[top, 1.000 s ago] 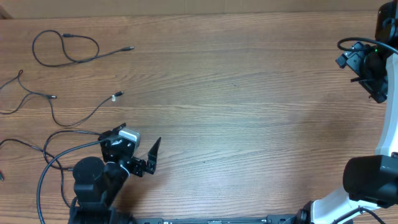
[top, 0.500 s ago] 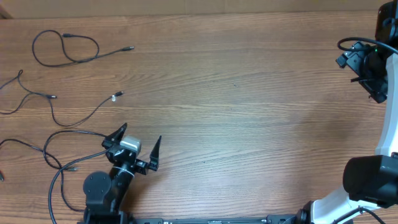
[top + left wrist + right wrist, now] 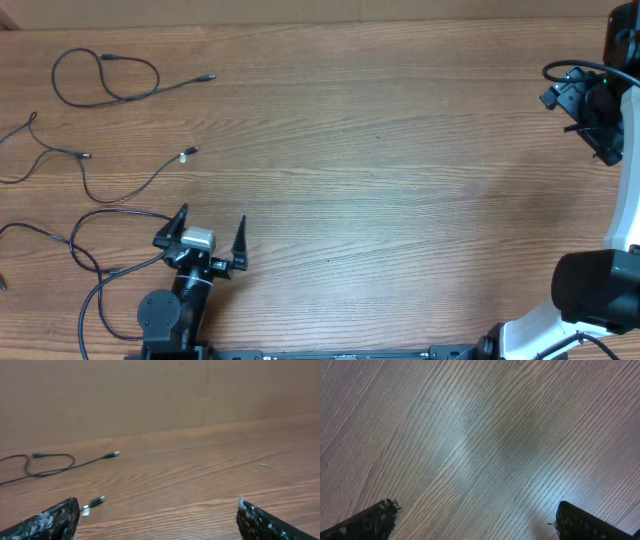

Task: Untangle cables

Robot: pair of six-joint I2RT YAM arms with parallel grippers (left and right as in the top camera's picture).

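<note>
Over on the left side of the wooden counter (image 3: 380, 180) lie the cables (image 3: 105, 78), three thin black strands spread out apart from one another rather than bunched. The far cable (image 3: 60, 85) curls into a loose loop, and its tail runs right to a small metal-tipped plug (image 3: 207, 76). The middle cable (image 3: 85, 175) wanders from the left edge, dips, and rises to a pale-tipped plug (image 3: 189, 152). The near cable (image 3: 100, 213) bends in an arc close to the front edge. Seen from above, one end of that arc comes just beside the outer finger of the left gripper (image 3: 212, 217); I cannot tell whether they touch.

That left gripper is held well above the counter, just right of the near cable, pointing toward the far side. Its jaws are spread wide with nothing between them. From its own camera, the looped far cable (image 3: 50, 467) lies well ahead, and the middle cable's plug (image 3: 95, 502) shows right beside the left fingertip.

The middle of the counter is bare wood grain.

At the far right edge the right arm (image 3: 598, 105) is held up, well apart from every cable. On its wrist camera the right gripper (image 3: 475, 510) has its jaws wide open too, holding nothing, only wood below.
</note>
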